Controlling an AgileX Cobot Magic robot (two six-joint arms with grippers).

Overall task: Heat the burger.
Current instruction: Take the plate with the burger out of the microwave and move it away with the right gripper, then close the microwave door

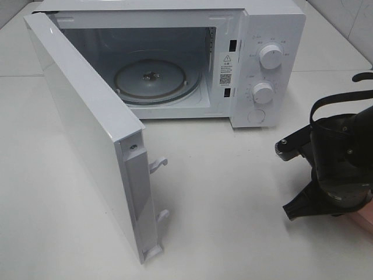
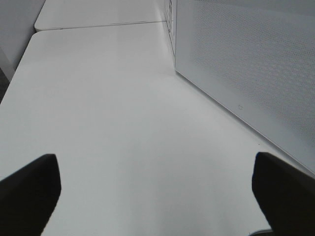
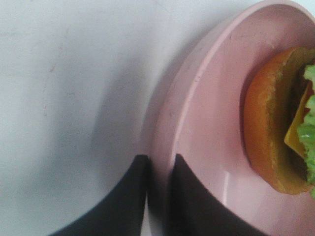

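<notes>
Burger (image 3: 275, 123) sits on pink plate (image 3: 206, 147), table's right edge. Right gripper (image 3: 158, 182) opening at plate rim; left gripper (image 2: 157, 189) wide, empty. Step: plate release. Next: lift right gripper clear, leave plate on table.

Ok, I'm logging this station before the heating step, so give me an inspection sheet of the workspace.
Surface: white table, bare in front of the microwave.
Job's things: burger on pink plate; microwave door open, turntable bare.
Clutter: nothing seen.
Grippers: right gripper opening at the plate rim; left gripper open, holding nothing.
Cables: black cable looped on the right arm.
Surroundings: tiled wall behind.
</notes>
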